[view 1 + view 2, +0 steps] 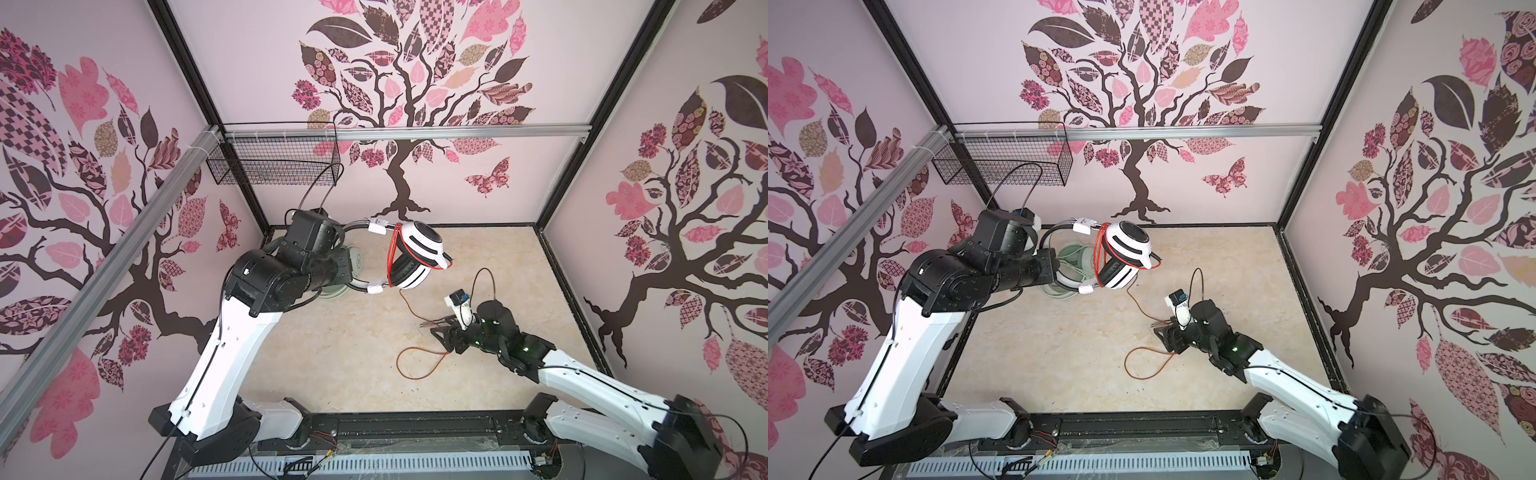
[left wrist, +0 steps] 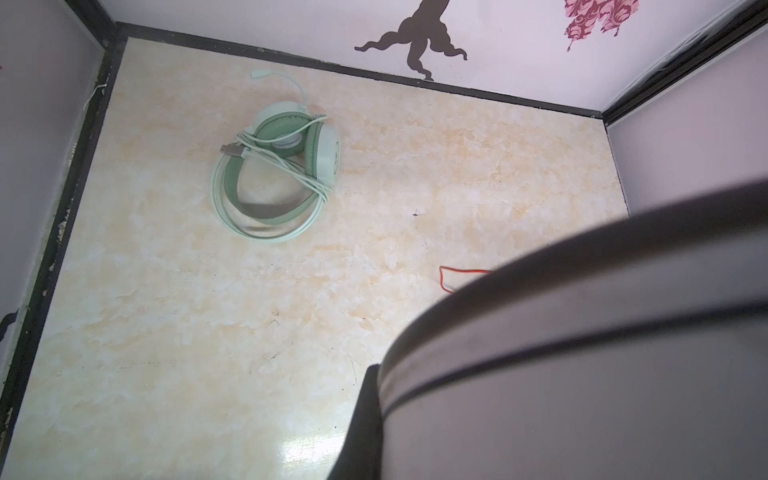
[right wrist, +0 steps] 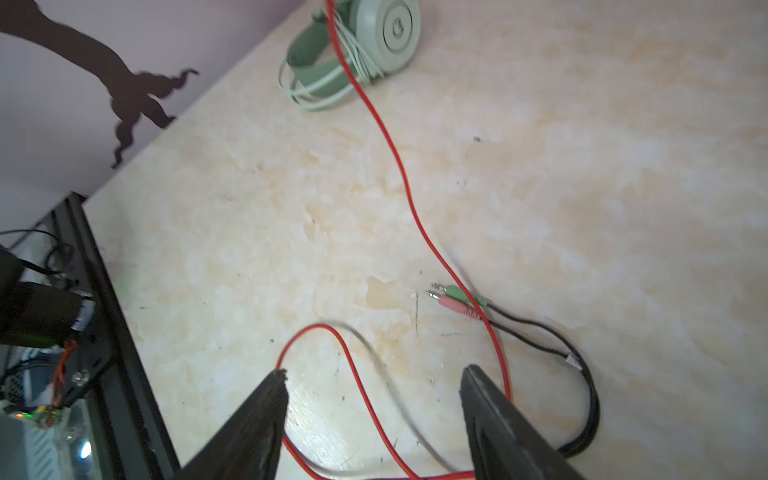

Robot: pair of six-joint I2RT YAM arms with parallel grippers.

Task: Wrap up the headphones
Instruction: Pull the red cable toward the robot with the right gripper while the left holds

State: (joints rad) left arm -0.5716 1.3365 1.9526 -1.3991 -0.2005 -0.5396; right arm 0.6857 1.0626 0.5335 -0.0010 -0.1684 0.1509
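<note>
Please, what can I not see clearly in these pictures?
- Grip of the left hand on the white headphones: hidden by the left arm in both top views.
- The mint-green headphones: mostly behind the left arm in the top left view.
- The red cord: cut off at the right wrist view's edge.

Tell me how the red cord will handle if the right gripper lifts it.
Probably floppy: the red cord lies in loose curves and a loop. It would likely sag either side of the right gripper. The plugs would probably drag behind.
</note>
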